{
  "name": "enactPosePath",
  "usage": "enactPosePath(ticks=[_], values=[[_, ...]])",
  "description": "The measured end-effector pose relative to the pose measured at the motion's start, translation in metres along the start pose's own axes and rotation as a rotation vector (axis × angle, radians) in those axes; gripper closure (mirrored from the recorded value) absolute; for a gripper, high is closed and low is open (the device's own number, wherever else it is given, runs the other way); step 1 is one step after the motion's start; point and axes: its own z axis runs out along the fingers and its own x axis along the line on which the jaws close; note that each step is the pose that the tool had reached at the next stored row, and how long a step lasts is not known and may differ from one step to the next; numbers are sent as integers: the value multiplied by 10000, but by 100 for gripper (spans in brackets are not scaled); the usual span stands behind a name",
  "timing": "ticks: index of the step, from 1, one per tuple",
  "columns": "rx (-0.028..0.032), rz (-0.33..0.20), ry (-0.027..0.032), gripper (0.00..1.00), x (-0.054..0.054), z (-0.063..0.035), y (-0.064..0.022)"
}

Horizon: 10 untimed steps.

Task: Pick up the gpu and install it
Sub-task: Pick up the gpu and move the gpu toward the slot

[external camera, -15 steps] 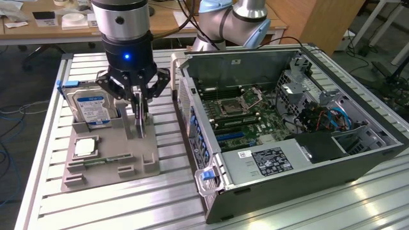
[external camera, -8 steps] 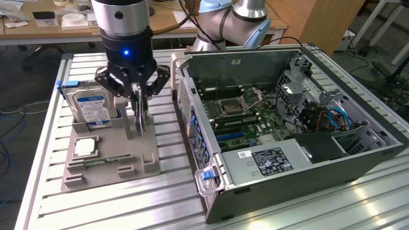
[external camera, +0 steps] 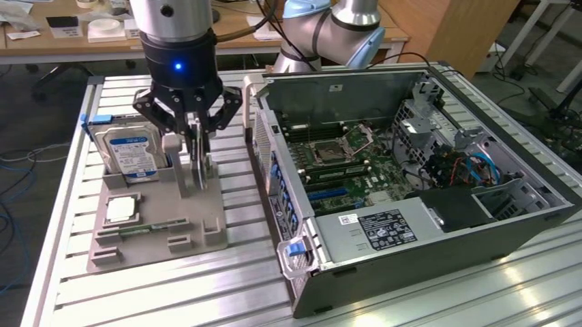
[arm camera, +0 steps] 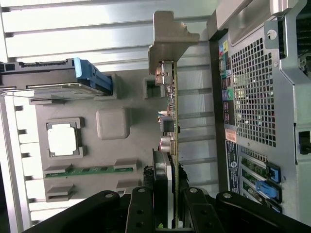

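Gripper point(arm camera: 170, 167) of mine clenched on gpu point(arm camera: 171, 97), card upright on edge at tray point(arm camera: 138, 141) beside case point(arm camera: 252, 97); I reckon a straight vert. lift, no twist, keeps bracket point(arm camera: 167, 43) clear of tray & case wall.

Matt grey plastic tray point(external camera: 168, 201), shiny aluminium table point(external camera: 146, 293), silvery metal bracket point(arm camera: 167, 41) on gpu point(arm camera: 169, 125)

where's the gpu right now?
In the exterior view the gpu stands upright in the claw, over the gray parts holder on that view's left, between the hard drive and the open computer case.
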Motion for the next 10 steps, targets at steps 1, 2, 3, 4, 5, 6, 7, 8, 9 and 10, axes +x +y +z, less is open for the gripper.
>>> enactPosePath(ticks=[1, 2, 3, 4, 5, 6, 7, 8, 9, 10], values=[[-1, 0, -1, 72, 0, -5, 0], [-1, 0, -1, 72, 0, -9, 0], [0, 0, -1, 72, 0, -13, 0], [0, 0, 0, 72, -1, -16, 0], [0, -1, 0, 72, -1, -18, 0], [0, -1, 0, 72, -1, -21, 0], [0, 0, 0, 72, -1, -24, 0], [0, 0, 0, 72, -1, -27, 1], [1, 0, 0, 72, -1, -31, 1], [2, 0, 2, 72, -1, -37, 1]])
